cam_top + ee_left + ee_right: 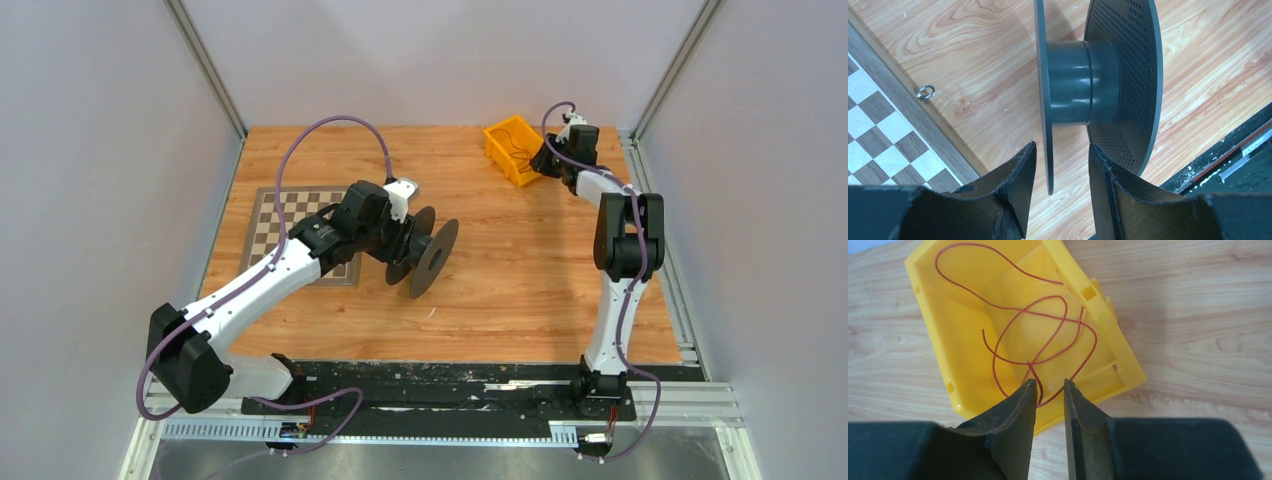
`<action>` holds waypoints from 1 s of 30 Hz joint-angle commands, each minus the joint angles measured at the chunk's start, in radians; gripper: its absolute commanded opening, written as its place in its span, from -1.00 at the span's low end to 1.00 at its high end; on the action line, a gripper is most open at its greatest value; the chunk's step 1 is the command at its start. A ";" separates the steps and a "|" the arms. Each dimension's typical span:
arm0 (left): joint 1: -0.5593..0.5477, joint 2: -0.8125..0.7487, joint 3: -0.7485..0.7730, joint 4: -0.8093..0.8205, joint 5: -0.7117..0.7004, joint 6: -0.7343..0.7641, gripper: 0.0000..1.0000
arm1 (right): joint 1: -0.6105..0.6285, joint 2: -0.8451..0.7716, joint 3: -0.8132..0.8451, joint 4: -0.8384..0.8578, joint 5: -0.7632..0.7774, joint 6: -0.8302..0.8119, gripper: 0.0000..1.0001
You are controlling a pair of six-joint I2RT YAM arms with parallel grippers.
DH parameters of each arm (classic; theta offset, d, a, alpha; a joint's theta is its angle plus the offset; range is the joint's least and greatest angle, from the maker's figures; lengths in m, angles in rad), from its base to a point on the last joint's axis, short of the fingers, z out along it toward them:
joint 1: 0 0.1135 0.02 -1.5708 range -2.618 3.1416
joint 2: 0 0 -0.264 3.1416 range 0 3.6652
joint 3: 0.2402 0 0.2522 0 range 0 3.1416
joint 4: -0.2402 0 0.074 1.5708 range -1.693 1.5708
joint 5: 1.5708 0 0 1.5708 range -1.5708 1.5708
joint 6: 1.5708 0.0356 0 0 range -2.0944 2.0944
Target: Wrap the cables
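Observation:
The dark grey spool (pixel 425 252) stands on its flange rims on the wooden table, axis level. My left gripper (pixel 400 243) is open and straddles its near flange; in the left wrist view the flange edge sits between the fingers (pixel 1060 150) with a gap on both sides, and the bare core (pixel 1083 82) shows beyond. The thin red-brown wire (pixel 1030 362) lies in loose loops inside the yellow bin (pixel 1118 347), which stands at the back right (pixel 497 152). My right gripper (pixel 1050 386) hovers over the bin's near edge, narrowly open, with a wire loop between its tips.
A chessboard (pixel 290 225) lies under the left arm, its wooden frame beside the spool (pixel 903 115). A small metal clasp is fixed to the side of the frame. A black strip (pixel 450 375) runs along the near table edge. Grey walls enclose the table.

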 commanded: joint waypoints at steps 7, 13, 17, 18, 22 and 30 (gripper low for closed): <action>0.008 -0.014 0.023 0.000 0.015 -0.004 0.04 | -0.006 -0.002 0.077 0.074 -0.075 0.015 -0.99; 0.009 -0.024 0.020 0.002 -0.003 -0.004 0.05 | -0.011 -0.149 0.114 0.052 -0.043 0.006 -1.00; 0.009 -0.028 0.019 0.000 -0.014 -0.002 0.07 | -0.011 -0.291 0.168 -0.003 0.015 -0.028 -1.00; 0.009 -0.029 0.020 0.000 -0.014 -0.002 0.08 | -0.011 -0.332 0.170 -0.007 0.036 -0.042 -1.00; 0.009 -0.024 0.022 -0.007 -0.010 -0.002 0.09 | -0.011 -0.491 0.167 -0.006 0.125 -0.108 -1.00; 0.009 -0.028 0.022 -0.010 -0.016 -0.002 0.08 | -0.009 -0.721 0.185 0.022 0.191 -0.253 -1.00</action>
